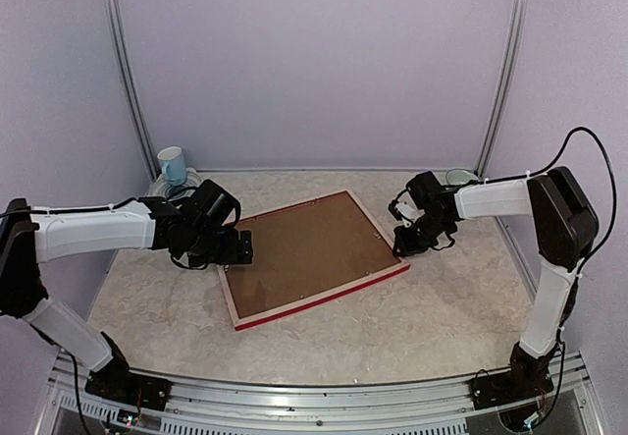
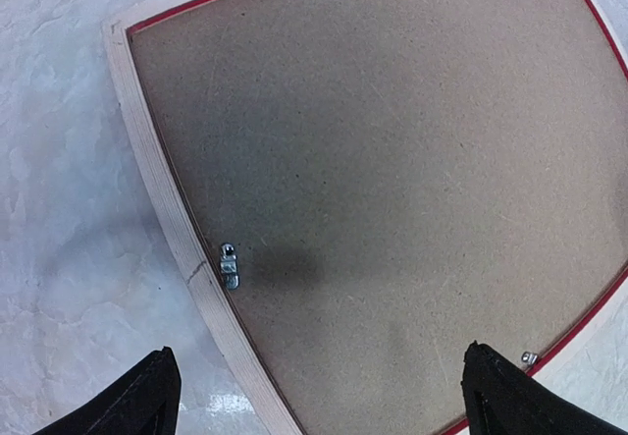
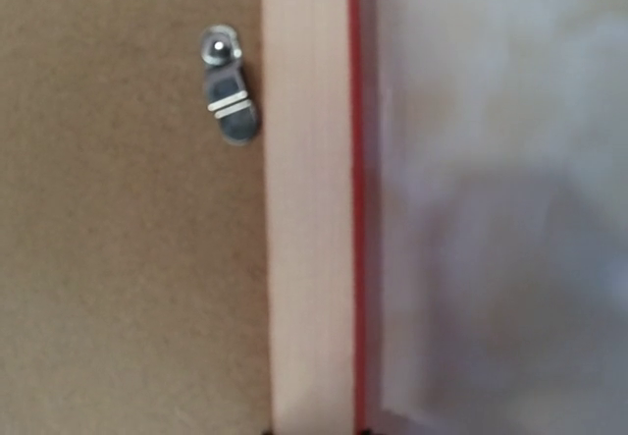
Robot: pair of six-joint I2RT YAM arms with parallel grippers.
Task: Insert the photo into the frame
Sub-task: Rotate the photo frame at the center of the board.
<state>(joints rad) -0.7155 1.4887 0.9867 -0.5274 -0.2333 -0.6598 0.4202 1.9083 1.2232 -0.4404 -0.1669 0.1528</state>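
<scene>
Frame: the frame [image 1: 324,298] lies face down mid-table [image 1: 442,307], with the pale back up and a brown board [image 1: 309,248] seated inside it.
Photo: you can't see it in any view, so you can't tell if it is under the board.
Left gripper [image 1: 234,248]: released, jaws wide, hovering over the 9 o'clock rail and touching nothing.
Right gripper [image 1: 407,244]: above the 3 o'clock rail. Its fingers are clenched on the rail.
Clip [image 3: 228,86]: it sits just inside that rail, with its tail pointing to 6 o'clock.
Step, as judged: gripping the 3 o'clock rail.
Advice: set one fingertip on each side of the rail and squeeze lightly. Steady the 9 o'clock rail so the frame doesn't slide.
</scene>
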